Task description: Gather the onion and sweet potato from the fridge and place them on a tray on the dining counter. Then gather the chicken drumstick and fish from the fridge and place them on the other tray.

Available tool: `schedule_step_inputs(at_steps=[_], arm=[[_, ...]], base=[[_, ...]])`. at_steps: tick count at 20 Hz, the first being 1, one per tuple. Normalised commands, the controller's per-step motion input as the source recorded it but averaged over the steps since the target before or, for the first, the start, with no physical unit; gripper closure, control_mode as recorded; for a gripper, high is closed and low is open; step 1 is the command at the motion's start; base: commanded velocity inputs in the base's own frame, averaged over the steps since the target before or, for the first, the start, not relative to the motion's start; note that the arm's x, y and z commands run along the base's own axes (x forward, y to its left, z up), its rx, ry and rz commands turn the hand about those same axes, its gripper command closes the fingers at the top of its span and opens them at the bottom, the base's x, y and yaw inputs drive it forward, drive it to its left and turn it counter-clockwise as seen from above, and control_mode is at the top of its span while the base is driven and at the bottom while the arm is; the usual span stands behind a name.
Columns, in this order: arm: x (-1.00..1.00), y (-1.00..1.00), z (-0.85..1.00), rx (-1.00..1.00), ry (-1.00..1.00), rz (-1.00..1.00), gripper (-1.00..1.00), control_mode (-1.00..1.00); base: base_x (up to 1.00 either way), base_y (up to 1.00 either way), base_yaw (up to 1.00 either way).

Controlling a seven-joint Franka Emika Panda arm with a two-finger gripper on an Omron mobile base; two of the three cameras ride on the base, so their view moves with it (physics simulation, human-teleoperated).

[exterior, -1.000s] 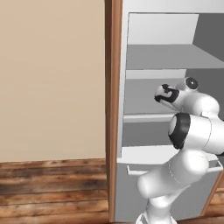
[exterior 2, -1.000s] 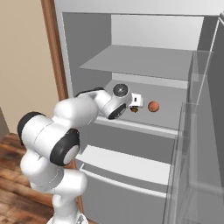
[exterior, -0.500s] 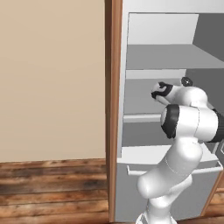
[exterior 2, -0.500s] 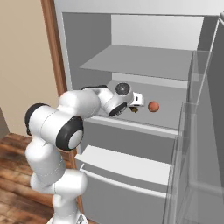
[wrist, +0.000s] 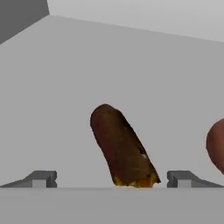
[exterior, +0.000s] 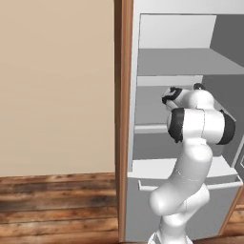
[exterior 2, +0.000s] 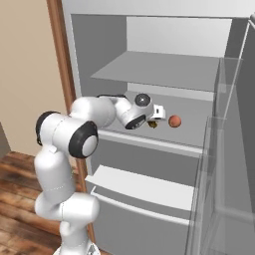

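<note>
Inside the open fridge (exterior 2: 164,74), on a grey middle shelf (exterior 2: 194,127), the sweet potato (wrist: 123,147) lies beside the onion (exterior 2: 174,121). Wood flooring runs below a beige wall. Reaching in tilted downward, the gripper (wrist: 111,179) stands released, fingers either side of the potato.

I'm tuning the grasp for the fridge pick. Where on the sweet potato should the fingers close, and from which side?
Grip the sweet potato across its narrow middle, coming straight in from the fridge's open front. It lies lengthwise away from the open gripper, centred between the fingertips, so its long sides face them. The onion sits apart to one side.
</note>
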Motion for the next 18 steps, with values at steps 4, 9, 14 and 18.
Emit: schedule_step_inputs(at_steps=[4,9,14,18], arm=[[0.19,-0.07,-0.25,-0.04,0.04,0.02,-1.00,-1.00],[0.21,-0.03,-0.21,-0.03,0.03,0.02,-1.00,-1.00],[0.18,0.00,-0.20,-0.03,0.03,0.01,-1.00,-1.00],[0.18,-0.03,-0.22,-0.01,0.04,0.02,-1.00,-1.00]], base=[[0.00,0.00,0.00],[0.00,0.00,0.00],[0.00,0.00,0.00],[0.00,0.00,0.00]])
